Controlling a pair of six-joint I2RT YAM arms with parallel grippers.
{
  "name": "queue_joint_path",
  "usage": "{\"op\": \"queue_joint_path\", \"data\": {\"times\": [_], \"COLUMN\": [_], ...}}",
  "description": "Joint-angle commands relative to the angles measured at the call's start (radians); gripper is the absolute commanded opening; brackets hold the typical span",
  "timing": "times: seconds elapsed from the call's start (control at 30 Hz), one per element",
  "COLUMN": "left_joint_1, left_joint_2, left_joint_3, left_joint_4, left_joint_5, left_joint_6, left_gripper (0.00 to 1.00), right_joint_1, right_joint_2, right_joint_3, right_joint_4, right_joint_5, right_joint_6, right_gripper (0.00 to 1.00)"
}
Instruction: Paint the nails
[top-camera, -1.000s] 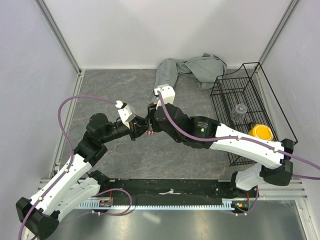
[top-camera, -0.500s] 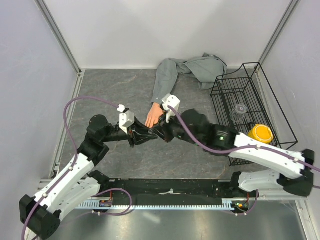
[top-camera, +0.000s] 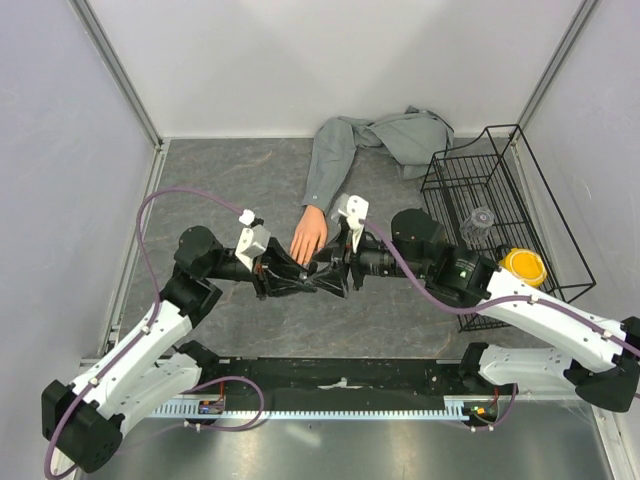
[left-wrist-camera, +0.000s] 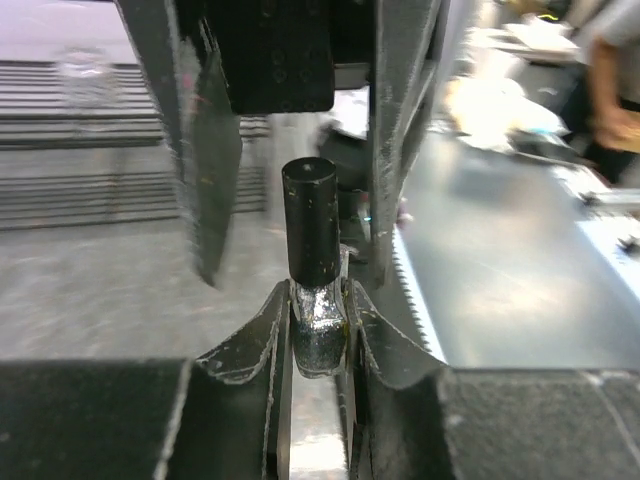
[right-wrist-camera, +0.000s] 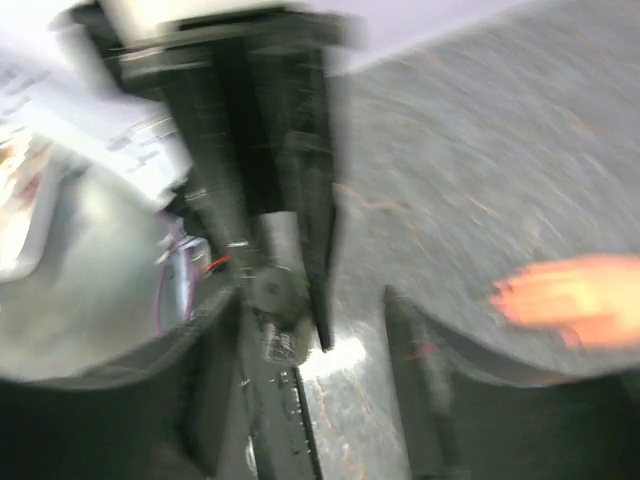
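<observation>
We find nothing legible in any view. The small bottle (left-wrist-camera: 312, 235) shows a plain black cap and no lettering we can make out. A tiny green mark (top-camera: 463, 266) on the right arm (top-camera: 525, 308) is too small to read. The right wrist view is too blurred for any writing.

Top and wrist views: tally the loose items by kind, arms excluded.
Mannequin hand: 1
Shirt: 1
Wire rack: 1
Clear jar: 1
Yellow item: 1
Bottle: 1
Total: 6
</observation>
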Motion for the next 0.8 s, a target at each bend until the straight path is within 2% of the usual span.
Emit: {"op": "queue_joint_path", "data": {"times": [0.0,0.03,0.13,0.3,0.43,0.5,0.53,0.57,0.77], "left_joint_1": [0.005,0.006,0.006,0.006,0.008,0.008,0.008,0.006,0.008], "left_joint_2": [-0.034,-0.034,-0.041,-0.048,-0.052,-0.054,-0.052,-0.054,-0.057], "left_joint_3": [0.065,0.068,0.071,0.068,0.066,0.062,0.062,0.062,0.062], "left_joint_4": [-0.193,-0.23,-0.264,-0.273,-0.273,-0.273,-0.273,-0.273,-0.27], "left_joint_5": [-0.308,-0.348,-0.461,-0.49,-0.508,-0.508,-0.507,-0.507,-0.505], "left_joint_6": [0.198,0.207,0.229,0.227,0.224,0.223,0.223,0.223,0.221], "left_gripper": [0.02,0.02,0.02,0.02,0.02,0.02,0.02,0.02,0.02], "right_joint_1": [-0.007,-0.007,0.005,0.096,0.168,0.198,0.206,0.209,0.229], "right_joint_2": [-0.022,-0.028,-0.059,0.041,0.136,0.18,0.208,0.22,0.262], "right_joint_3": [0.106,0.107,0.099,0.2,0.266,0.289,0.298,0.306,0.323], "right_joint_4": [-0.112,-0.121,-0.095,-0.15,-0.181,-0.196,-0.211,-0.216,-0.216], "right_joint_5": [0.433,0.486,0.593,0.788,0.88,0.925,0.963,0.977,1.003], "right_joint_6": [0.218,0.259,0.374,0.374,0.373,0.371,0.373,0.371,0.374], "right_gripper": [0.71,0.76,0.79,0.78,0.78,0.74,0.64,0.61,0.48]}}
